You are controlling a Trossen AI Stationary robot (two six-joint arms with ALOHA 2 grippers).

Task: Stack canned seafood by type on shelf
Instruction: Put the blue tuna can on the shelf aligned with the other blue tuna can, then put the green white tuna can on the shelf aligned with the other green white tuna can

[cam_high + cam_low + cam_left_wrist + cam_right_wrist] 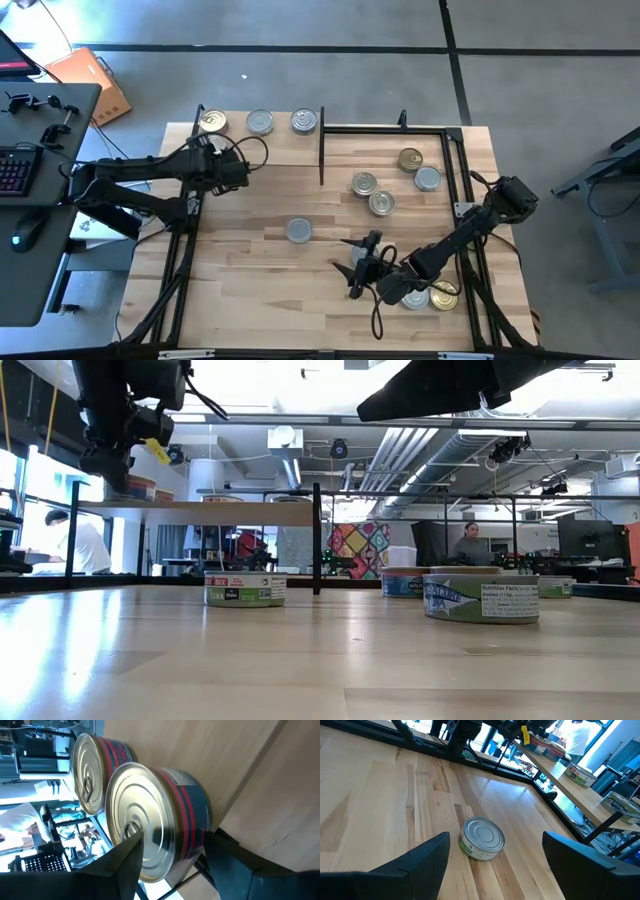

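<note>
Your light-wood table [250, 260] carries the shelf [260, 140] at its 11 o'clock corner, three tins lined along it. Your left gripper [172, 852] holds a tin beside the gold-topped one [150, 820] there, jaws narrow around it. Your right gripper [495, 862], at 5 o'clock, gapes wide toward a silver-topped tin [481, 838].

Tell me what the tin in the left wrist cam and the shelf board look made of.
Tin: metal by the look; glossy stamped lid with concentric rings and reflections, printed red and dark band around the side, paper or print unclear. Shelf board: light wood with visible grain, satin finish; solid or laminate unclear.
</note>
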